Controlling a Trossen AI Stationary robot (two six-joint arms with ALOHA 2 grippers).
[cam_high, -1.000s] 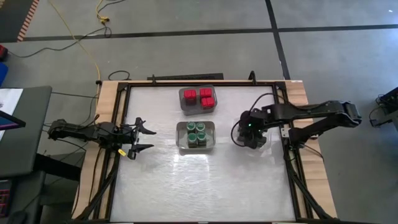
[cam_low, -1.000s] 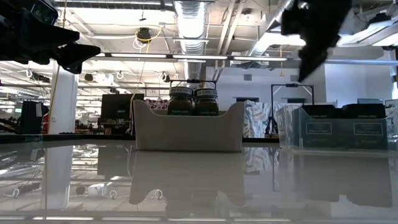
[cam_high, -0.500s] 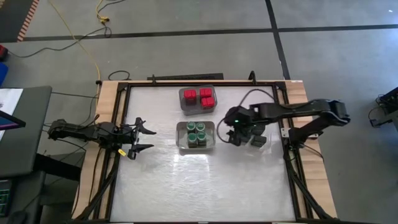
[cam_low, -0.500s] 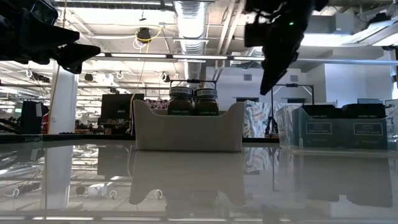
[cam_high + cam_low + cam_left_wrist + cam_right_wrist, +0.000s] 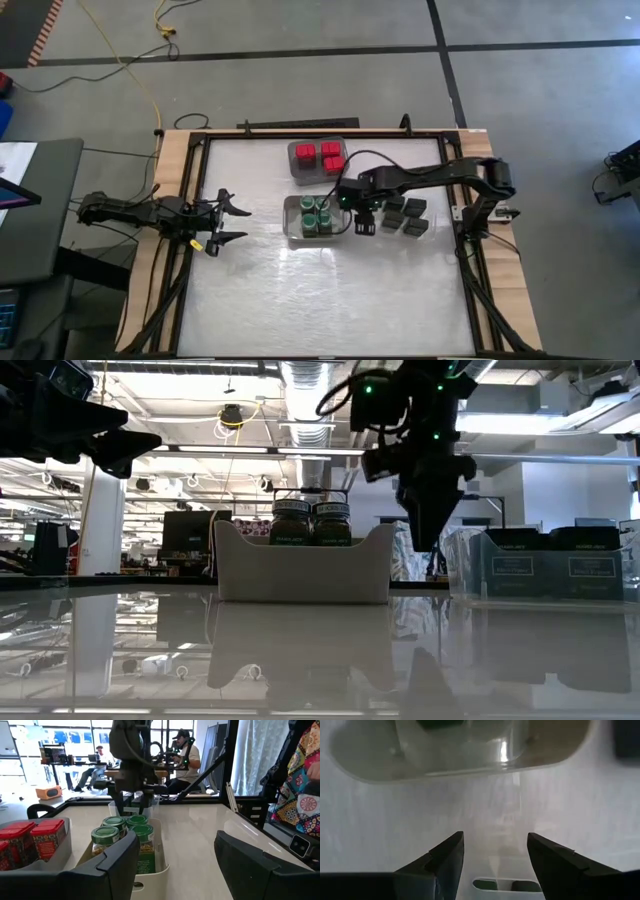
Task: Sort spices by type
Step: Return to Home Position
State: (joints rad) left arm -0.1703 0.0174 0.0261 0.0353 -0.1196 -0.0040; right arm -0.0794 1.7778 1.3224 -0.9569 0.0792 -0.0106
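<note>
Seen from above, the red-topped spices (image 5: 320, 156), green-lidded jars (image 5: 318, 216) and black tins (image 5: 404, 214) lay grouped by kind, so the sorting looked finished. The right gripper (image 5: 364, 226) hung between jars and tins.

In the low view it pointed down, clear of the table.

The left wrist view showed the left gripper (image 5: 175, 847) spread and empty.

In the right wrist view its fingers (image 5: 445, 857) were spread too, holding nothing.

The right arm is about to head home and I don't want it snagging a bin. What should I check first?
1. Right gripper empty, fingers open: ok.
2. Right gripper clear of the white bin and the transparent bin: cannot tell; it hangs low between them.
3. Red-topped containers all in one bin: ok.
4. Green-lidded jars together in the white bin: ok.
5. Black tins inside the transparent bin: ok.
6. Left gripper open at the table's left side, out of the path: ok.
</note>
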